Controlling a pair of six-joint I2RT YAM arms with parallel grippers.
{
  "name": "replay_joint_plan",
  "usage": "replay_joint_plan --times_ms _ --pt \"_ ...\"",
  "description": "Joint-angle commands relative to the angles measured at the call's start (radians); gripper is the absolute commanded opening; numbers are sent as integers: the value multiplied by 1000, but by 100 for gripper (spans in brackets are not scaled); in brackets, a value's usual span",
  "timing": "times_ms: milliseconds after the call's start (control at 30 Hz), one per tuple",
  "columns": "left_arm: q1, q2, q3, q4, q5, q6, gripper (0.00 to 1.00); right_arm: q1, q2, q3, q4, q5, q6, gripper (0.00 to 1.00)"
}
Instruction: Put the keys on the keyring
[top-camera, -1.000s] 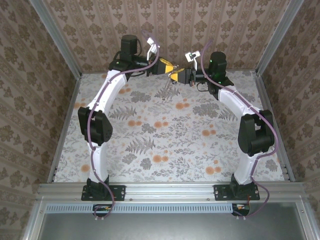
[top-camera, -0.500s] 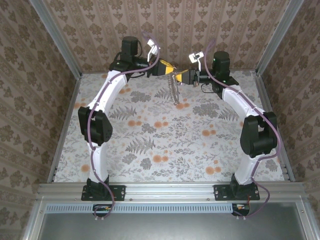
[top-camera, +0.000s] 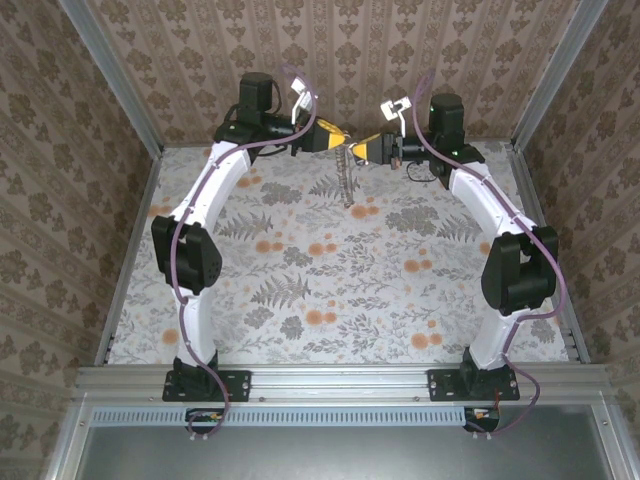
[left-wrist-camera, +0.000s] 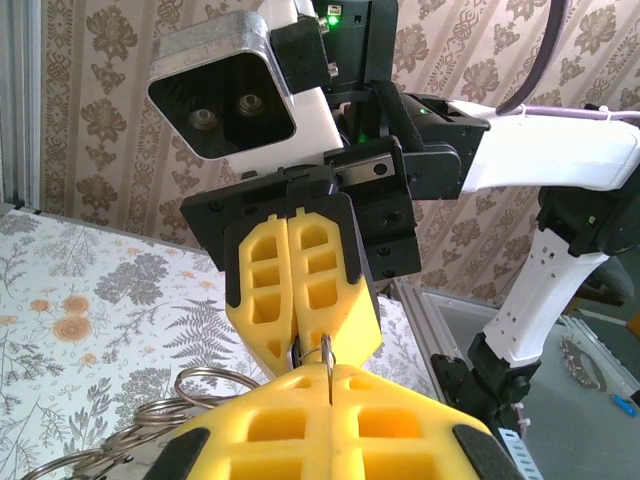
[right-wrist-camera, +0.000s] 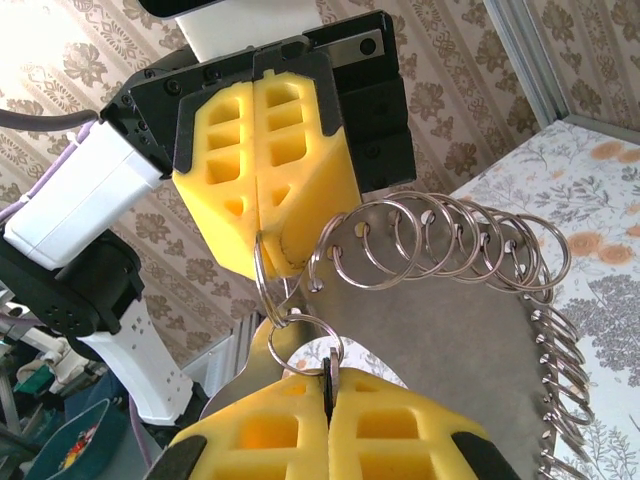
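left fingers and right fingers meet tip to tip above counter at 12 o'clock. each is clamped on a ring of the keyring plate, which dangles toward 6.

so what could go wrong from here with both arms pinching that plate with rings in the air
1. Both pairs of jaws are shut tip to tip on just the thin end loops of the plate with rings; a small pull apart could slip one out.
2. The rest hangs free beneath them, so it may swing and tangle, or drop to the table if a grip fails.
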Motion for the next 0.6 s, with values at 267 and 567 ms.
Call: replay_joint_plan --times_ms 267,567 --pt "2 -51 -6 -11 11 32 0 -3 -40 80 -120 -6 -76 0" --pt "0 -58 -17 -15 11 36 0 -19 -30 137 -194 3 -122 0"
